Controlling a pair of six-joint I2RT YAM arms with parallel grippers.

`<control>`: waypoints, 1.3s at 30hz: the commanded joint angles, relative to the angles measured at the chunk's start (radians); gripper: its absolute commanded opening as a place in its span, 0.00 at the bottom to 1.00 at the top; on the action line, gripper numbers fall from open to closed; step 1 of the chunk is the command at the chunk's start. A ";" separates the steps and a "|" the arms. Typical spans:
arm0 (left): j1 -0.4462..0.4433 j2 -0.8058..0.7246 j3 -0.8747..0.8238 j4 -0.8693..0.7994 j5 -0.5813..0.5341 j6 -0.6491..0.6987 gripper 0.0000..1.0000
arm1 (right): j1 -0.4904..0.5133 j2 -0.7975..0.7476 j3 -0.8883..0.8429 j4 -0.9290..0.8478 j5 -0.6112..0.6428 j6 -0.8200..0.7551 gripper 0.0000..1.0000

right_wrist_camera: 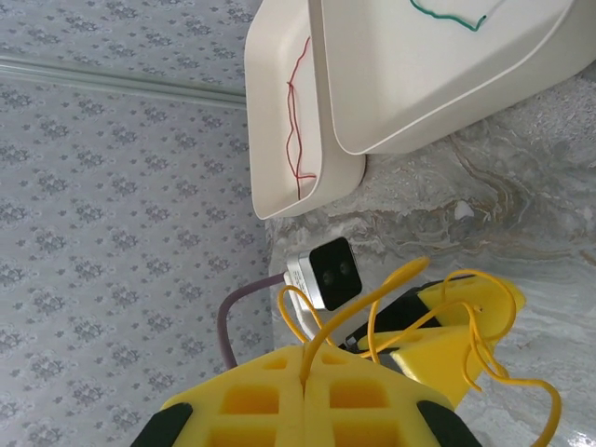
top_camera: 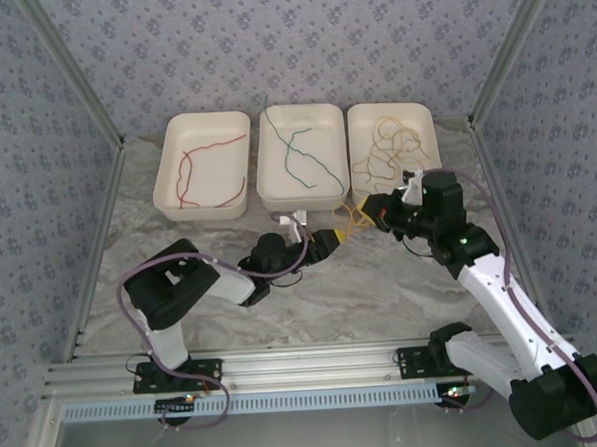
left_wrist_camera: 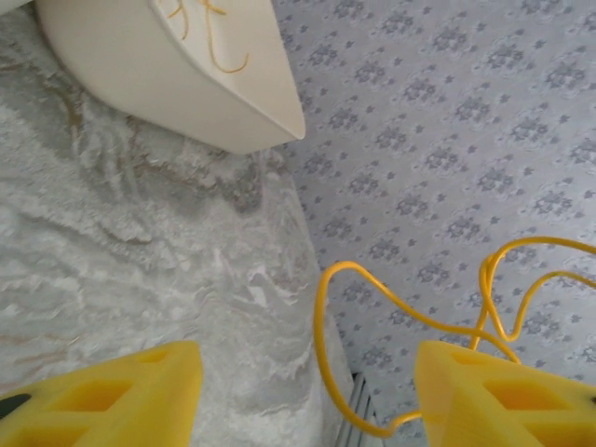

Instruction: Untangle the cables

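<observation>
The left end effector [left_wrist_camera: 307,368] hangs just in front of the middle tray [top_camera: 304,198], its jaws wide apart and pinching nothing. The yellow cable [left_wrist_camera: 319,326] curls through the gap, close to one finger. Off that tray's near right corner, the right end effector [right_wrist_camera: 305,368] is clamped on the same cable, with loops springing from the seam. The red cable [top_camera: 182,180] lies in the left tray [top_camera: 200,211] beside the middle one, and the green cable [top_camera: 287,156] lies inside the middle tray. The wire looks featherlight, springy and apt to slip, so it is best pinched on a straight run beside the loops. The middle tray's rim crowds the far side. The bare desk [top_camera: 382,289] in front of it leaves room to draw the ends apart.
</observation>
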 commanded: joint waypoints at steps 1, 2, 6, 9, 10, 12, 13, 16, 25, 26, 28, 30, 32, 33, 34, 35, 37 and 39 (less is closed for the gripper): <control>-0.008 0.025 0.056 0.145 0.018 -0.058 0.56 | 0.000 -0.022 -0.005 0.028 -0.026 0.011 0.00; -0.012 0.027 0.063 0.141 0.018 -0.056 0.53 | -0.001 -0.022 -0.005 0.029 -0.026 0.009 0.00; -0.018 0.020 0.076 0.098 0.005 -0.035 0.23 | -0.005 -0.022 -0.006 0.026 -0.033 0.007 0.00; -0.004 -0.003 0.050 0.101 -0.044 -0.019 0.00 | -0.009 -0.031 -0.006 0.011 -0.036 0.000 0.00; 0.009 -0.023 0.039 0.090 -0.054 -0.009 0.00 | -0.015 -0.036 -0.005 -0.002 -0.038 -0.006 0.00; 0.041 -0.094 0.011 0.016 -0.071 0.015 0.00 | -0.021 -0.051 -0.004 -0.043 -0.033 -0.031 0.00; 0.067 -0.145 -0.001 -0.044 -0.072 0.033 0.00 | -0.026 -0.061 0.000 -0.075 -0.026 -0.055 0.00; 0.143 -0.344 -0.035 -0.265 -0.079 0.105 0.00 | -0.056 -0.094 -0.002 -0.185 0.009 -0.135 0.00; 0.272 -0.756 0.223 -1.201 -0.231 0.520 0.00 | -0.038 -0.018 0.097 -0.394 0.127 -0.366 0.00; 0.305 -0.772 0.244 -1.224 -0.221 0.532 0.00 | 0.010 0.002 0.119 -0.434 0.201 -0.399 0.00; 0.369 -0.796 0.278 -1.231 -0.173 0.537 0.00 | 0.090 0.030 0.130 -0.464 0.310 -0.425 0.00; 0.422 -0.808 0.319 -1.236 -0.135 0.538 0.00 | 0.161 0.043 0.110 -0.464 0.389 -0.434 0.00; 0.470 -0.804 0.372 -1.243 -0.087 0.538 0.00 | 0.239 0.049 0.076 -0.444 0.458 -0.436 0.00; 0.486 -0.800 0.393 -1.244 -0.069 0.535 0.00 | 0.269 0.051 0.057 -0.433 0.478 -0.441 0.00; 0.503 -0.792 0.419 -1.247 -0.053 0.534 0.00 | 0.309 0.056 0.045 -0.427 0.500 -0.445 0.00; 0.518 -0.782 0.446 -1.250 -0.036 0.532 0.00 | 0.343 0.067 0.038 -0.424 0.511 -0.446 0.00; 0.558 -0.760 0.488 -1.239 0.000 0.511 0.00 | 0.411 0.089 0.032 -0.422 0.537 -0.485 0.00; 0.590 -0.737 0.521 -1.217 0.035 0.479 0.00 | 0.481 0.114 0.026 -0.422 0.570 -0.496 0.00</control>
